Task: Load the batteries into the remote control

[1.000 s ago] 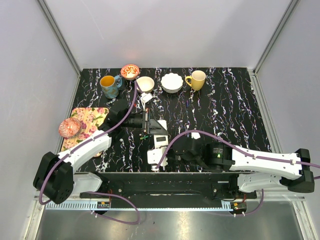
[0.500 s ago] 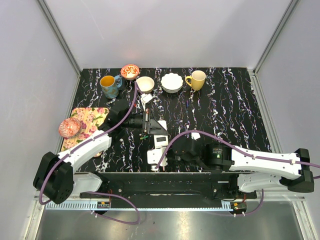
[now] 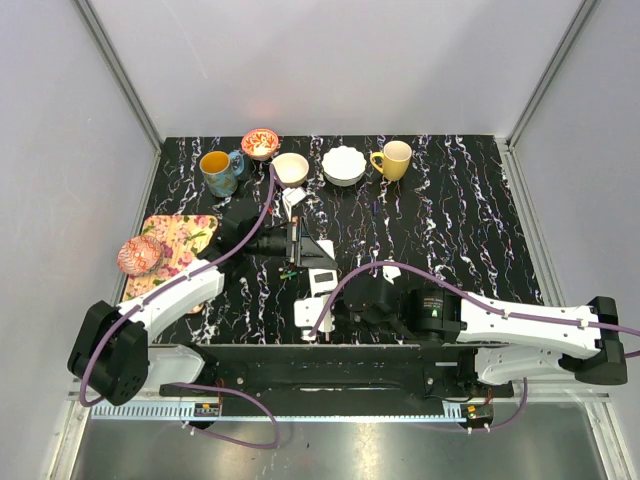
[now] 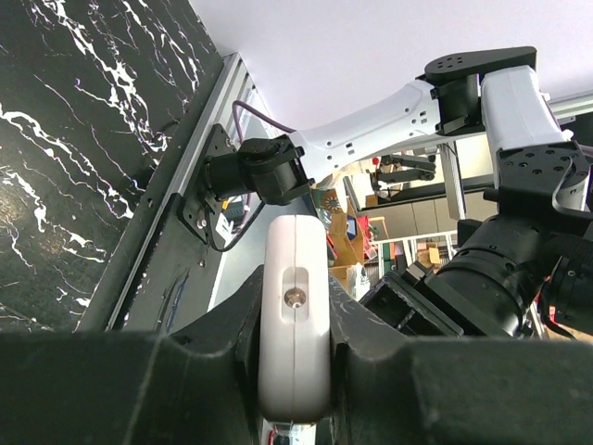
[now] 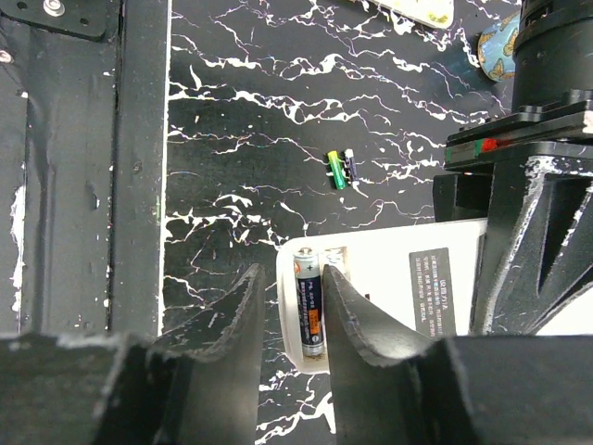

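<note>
**Desk:** What's the remote made of, from where you sit?

**Operator:** I see a small flat white-backed plastic remote control (image 5: 389, 269). It is smooth with rounded corners and has a grey printed sticker (image 5: 435, 289) on its back. It's over the near middle of the glossy black table with white marble veining (image 5: 241, 111), just ahead of the arm bases. I can't tell whether it touches the top.

**Desk:** Who has it?

**Operator:** My left gripper (image 4: 295, 315) is clamped on it. In the left wrist view its matte black fingers squeeze both flat sides of the rounded white end, which has a small round metal piece set in it.

**Desk:** And the right?

**Operator:** My right gripper (image 5: 293, 287) has its fingers apart and grips nothing. They straddle the open bay at the remote's near corner. A slim dark cylindrical battery (image 5: 309, 301) with an orange band lies lengthwise in there.

**Desk:** What can't you read?

**Operator:** The remote's face is turned away from me. Its far end is hidden behind the left gripper's black body, and my right finger covers the rest of the bay. The sticker print is too small to read. Beyond the remote, two short loose cells (image 5: 340, 170), one green-yellow and one dark, lie side by side on the table. From the top camera the arms cover most of the remote.
</note>
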